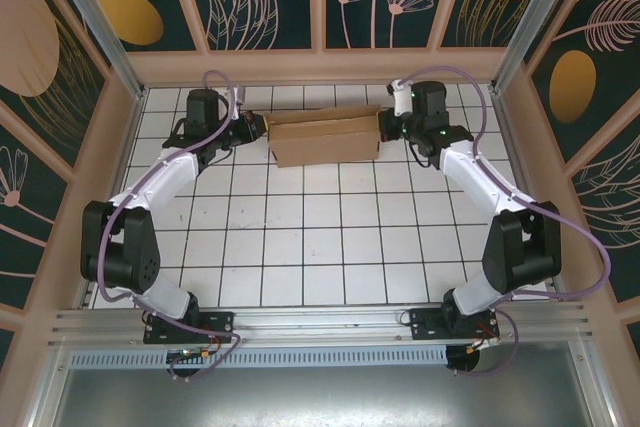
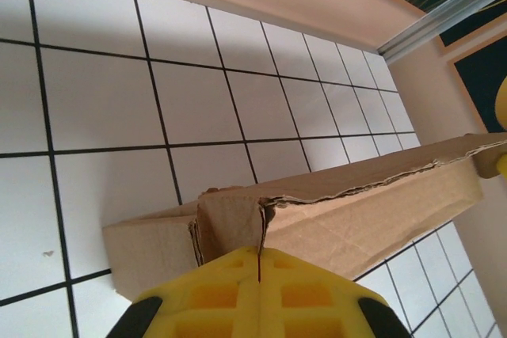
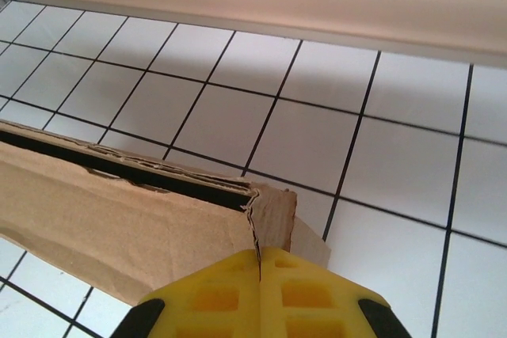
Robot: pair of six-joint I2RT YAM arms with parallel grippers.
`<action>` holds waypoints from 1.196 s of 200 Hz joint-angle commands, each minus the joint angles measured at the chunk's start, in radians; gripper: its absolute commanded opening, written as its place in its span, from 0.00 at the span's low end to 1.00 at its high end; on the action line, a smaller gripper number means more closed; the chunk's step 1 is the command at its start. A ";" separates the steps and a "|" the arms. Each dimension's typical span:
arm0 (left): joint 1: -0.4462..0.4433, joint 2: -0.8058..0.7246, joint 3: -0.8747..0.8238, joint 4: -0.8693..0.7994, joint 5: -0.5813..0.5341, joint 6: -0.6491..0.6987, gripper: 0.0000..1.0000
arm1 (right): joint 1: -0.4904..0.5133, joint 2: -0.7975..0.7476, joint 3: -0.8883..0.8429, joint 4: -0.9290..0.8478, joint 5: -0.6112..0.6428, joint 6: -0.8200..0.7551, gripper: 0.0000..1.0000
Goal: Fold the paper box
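The paper box [image 1: 325, 135] is a brown cardboard shape, partly folded into a long shallow form, held near the back wall between both arms. My left gripper [image 1: 258, 128] is shut on its left end. In the left wrist view the yellow fingers [image 2: 214, 294] pinch a thin cardboard edge of the paper box [image 2: 356, 219] at the gripper [image 2: 259, 257]. My right gripper [image 1: 386, 128] is shut on the right end. There the paper box [image 3: 119, 227] shows a dark open slot along its top, and its corner edge runs into the shut gripper [image 3: 260, 257].
The white tiled floor [image 1: 320, 237] stretches from the box to the arm bases. A beige back wall ledge [image 1: 320, 69] runs just behind the box. Side walls and metal posts [image 1: 95, 17] close in left and right.
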 commanded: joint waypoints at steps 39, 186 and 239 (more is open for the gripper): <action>-0.007 0.044 0.043 0.028 0.070 -0.078 0.00 | -0.059 0.053 0.034 -0.024 -0.098 0.244 0.00; -0.007 0.049 0.061 -0.033 0.055 -0.050 0.00 | -0.049 0.125 0.119 -0.174 -0.080 0.254 0.00; -0.007 0.051 0.055 -0.038 0.047 -0.055 0.00 | -0.013 0.121 0.052 -0.170 -0.021 0.193 0.00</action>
